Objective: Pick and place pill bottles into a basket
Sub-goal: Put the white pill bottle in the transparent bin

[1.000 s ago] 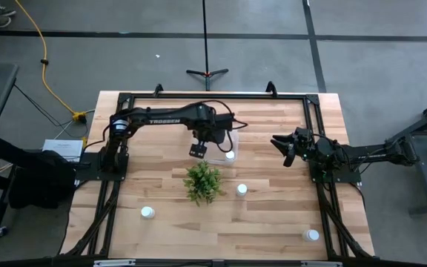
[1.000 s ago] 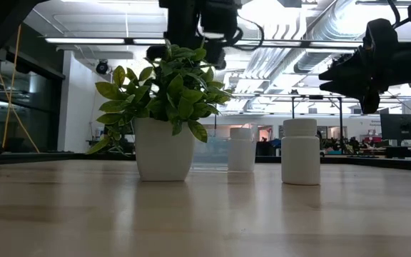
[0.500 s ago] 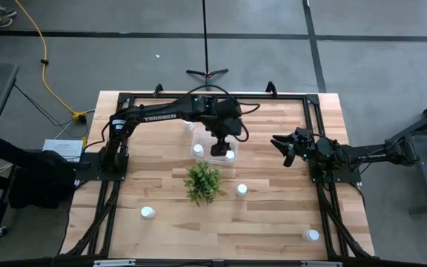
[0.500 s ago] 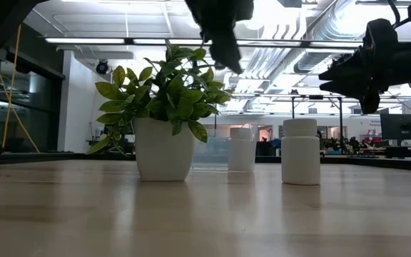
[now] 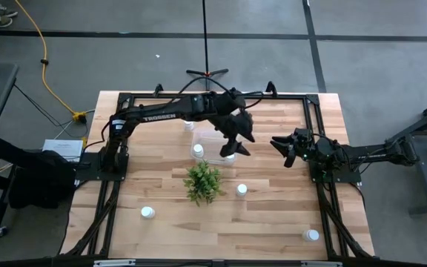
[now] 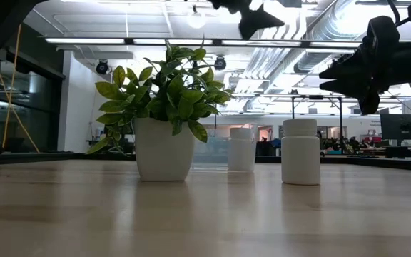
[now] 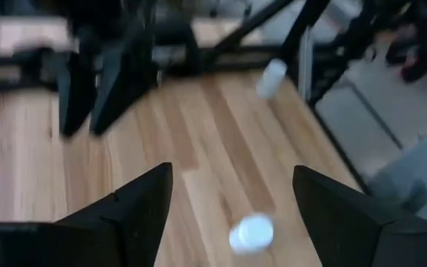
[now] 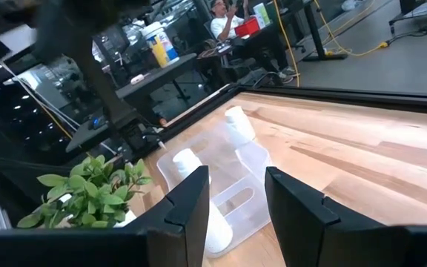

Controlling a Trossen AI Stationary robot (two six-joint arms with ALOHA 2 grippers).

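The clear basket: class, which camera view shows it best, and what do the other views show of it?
The right wrist view: the basket fills the middle, bottles visible inside. The high view shows it small, partly under the left arm; the low view only a faint strip behind the plant; the left wrist view, nothing.

Two pill bottles in basket behind plant

grey concrete floor crossed by dark tape lines, a yellow cable trailing over it; a black tripod stand beyond the pale wooden table; bright ceiling strip lights and silver ducts overhead.
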